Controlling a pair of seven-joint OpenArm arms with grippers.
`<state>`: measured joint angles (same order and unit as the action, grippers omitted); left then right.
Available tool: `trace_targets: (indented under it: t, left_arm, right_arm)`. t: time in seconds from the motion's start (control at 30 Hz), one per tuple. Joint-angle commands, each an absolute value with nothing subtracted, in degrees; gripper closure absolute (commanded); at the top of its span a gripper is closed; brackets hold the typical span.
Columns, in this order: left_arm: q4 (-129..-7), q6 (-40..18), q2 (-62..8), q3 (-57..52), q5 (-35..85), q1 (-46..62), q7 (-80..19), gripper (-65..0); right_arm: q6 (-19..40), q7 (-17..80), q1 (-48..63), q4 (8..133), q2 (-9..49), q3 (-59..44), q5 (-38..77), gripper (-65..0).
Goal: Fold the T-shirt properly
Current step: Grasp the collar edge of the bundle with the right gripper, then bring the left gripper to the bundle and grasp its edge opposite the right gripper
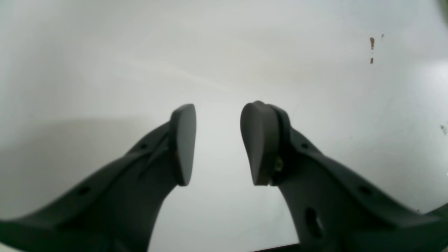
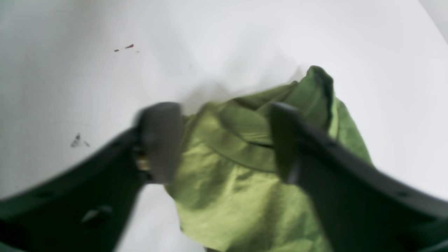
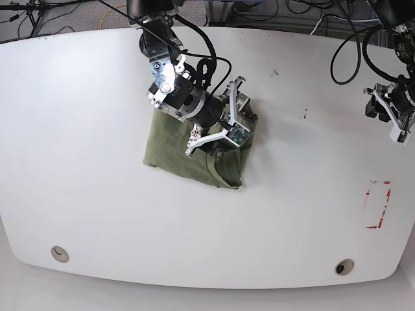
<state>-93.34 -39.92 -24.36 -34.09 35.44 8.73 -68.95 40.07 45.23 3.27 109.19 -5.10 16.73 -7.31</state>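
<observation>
The olive-green T-shirt (image 3: 174,154) lies bunched in a partly folded heap left of the white table's middle. My right gripper (image 3: 224,123) hovers over the heap's right part. In the right wrist view that gripper (image 2: 222,115) is open, its fingers spread on either side of a raised ridge of the T-shirt (image 2: 227,168) with a hem seam showing; the picture is blurred. My left gripper (image 3: 392,110) is far off at the table's right edge. Seen from the left wrist, it (image 1: 220,112) is open over bare white table, nothing between its pads.
The white table (image 3: 97,194) has a red taped rectangle (image 3: 378,205) at the right and round holes near the front at the left (image 3: 59,253) and right (image 3: 344,266). Cables (image 3: 272,16) run along the back edge. Small dark marks (image 3: 305,116) dot the surface.
</observation>
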Motion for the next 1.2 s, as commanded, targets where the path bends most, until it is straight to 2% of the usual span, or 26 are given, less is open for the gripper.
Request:
trace_targets:
  t: [0.0,0.1,0.27,0.57,0.63,0.77,0.97,1.17]
  left_arm:
    - [-94.3,-40.0,-25.6,-34.5,36.1,8.0,-67.8,-23.9]
    - [-94.3,-40.0,-25.6,-34.5,36.1,8.0,-67.8,-23.9]
    - [-94.4,-40.0,-25.5,-34.3,36.1,8.0,-67.8,-23.9]
    - [-96.7,-40.0,-25.3,-33.5,36.3,8.0,-67.8,-23.9]
    - [-98.2,-40.0,-25.3,-32.0,36.4,8.0,-67.8,-23.9]
    - [-102.5,-40.0,-25.3,-27.6,36.4,8.0,-67.8,-23.9]
    - [-109.7,-40.0,-25.3,-18.6,36.2,8.4,-67.8,-23.9]
    - [-112.4,-40.0,-24.0,-12.4,36.2,8.2,-67.8,-23.7]
  right_arm:
    - [40.0,43.7,3.1,111.5,-5.7,16.7,-6.5,-50.1]
    - [40.0,43.7,3.4,112.1,-5.7,16.6,-6.5,-53.9]
    - [40.0,43.7,3.6,112.6,-5.4,16.0,-6.5,-53.7]
    - [40.0,43.7,3.7,112.6,-5.8,8.5,-6.4,-53.1]
    - [40.0,43.7,3.6,112.6,-5.7,6.6,-6.4,-50.1]
    - [40.0,43.7,3.4,112.6,-5.7,2.8,-6.4,-39.5]
    - [40.0,43.7,1.6,112.5,-5.1,-1.7,-6.4,-19.7]
    - [40.0,43.7,-0.5,112.3,-2.9,-3.9,-6.8,-7.9]
